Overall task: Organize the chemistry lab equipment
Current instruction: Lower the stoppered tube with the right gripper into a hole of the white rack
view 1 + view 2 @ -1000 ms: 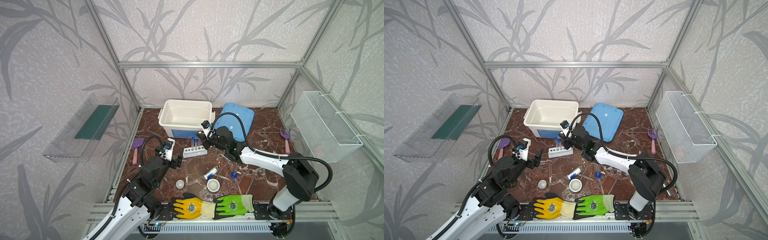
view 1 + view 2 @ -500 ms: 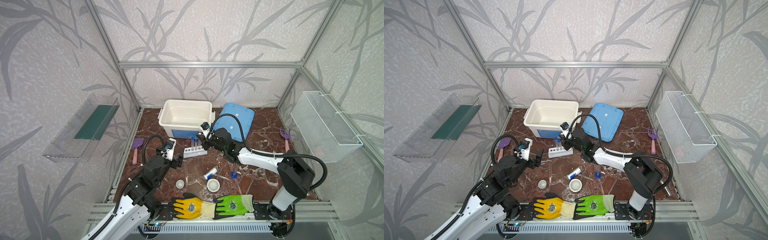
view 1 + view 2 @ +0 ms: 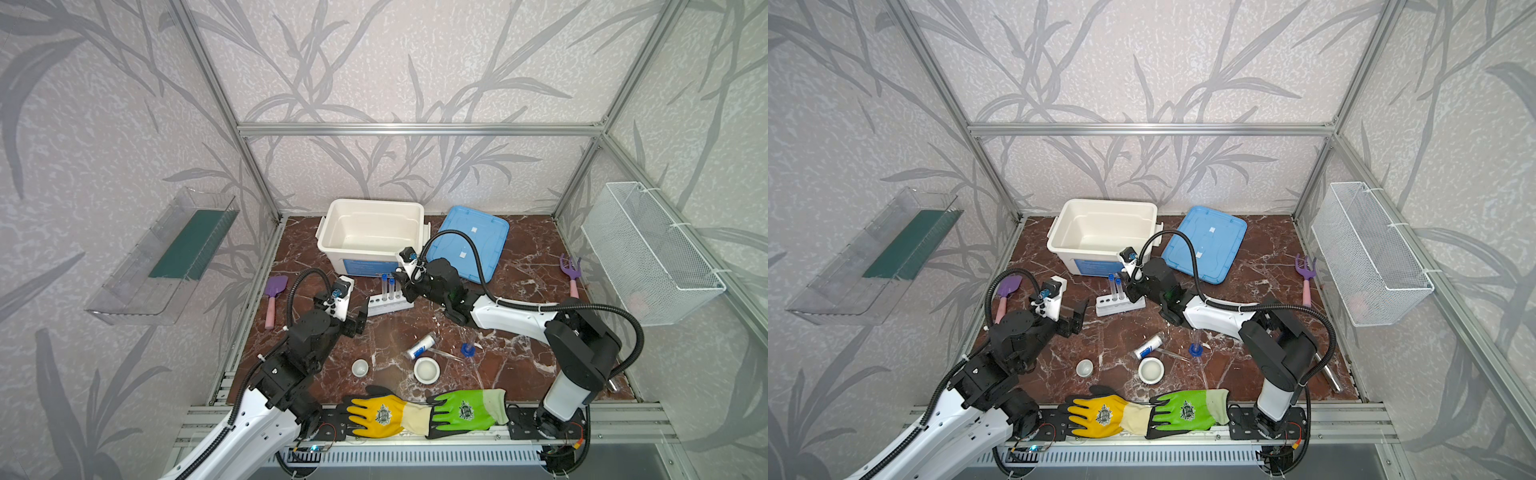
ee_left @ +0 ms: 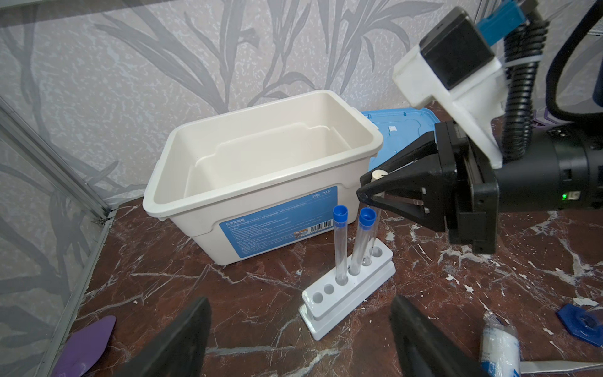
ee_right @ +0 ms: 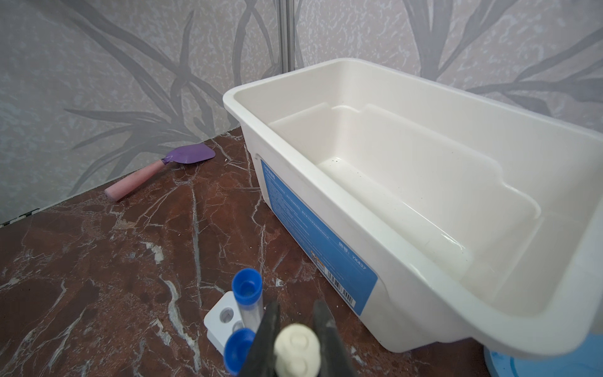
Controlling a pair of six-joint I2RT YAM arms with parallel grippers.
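The white rack [image 3: 388, 306] [image 4: 349, 293] stands in front of the bin with two blue-capped test tubes [image 4: 340, 215] [image 5: 247, 287] upright in it. My right gripper [image 3: 405, 286] [image 5: 297, 306] is shut on a white-capped test tube [image 4: 378, 174] just above the rack. In the left wrist view this tube's lower end reaches into a hole beside the blue-capped ones. My left gripper [image 3: 358, 319] [image 4: 300, 306] is open and empty, just short of the rack's near end. Two white dishes [image 3: 360, 368] [image 3: 427, 370], a blue-labelled vial [image 3: 420, 347], tweezers [image 3: 446, 354] and a blue-based vessel [image 3: 468, 349] lie nearer the front.
A white bin [image 3: 371, 232] sits behind the rack, with its blue lid [image 3: 473, 245] beside it. A purple trowel [image 3: 274, 297] lies at the left and a rake [image 3: 571, 274] at the right. Yellow [image 3: 382, 415] and green [image 3: 467, 409] gloves lie on the front rail. A wire basket [image 3: 648, 249] hangs on the right wall.
My left gripper has crept slightly toward the rack. The right arm's elbow has shifted a little left, while its gripper stays over the rack with the tube.
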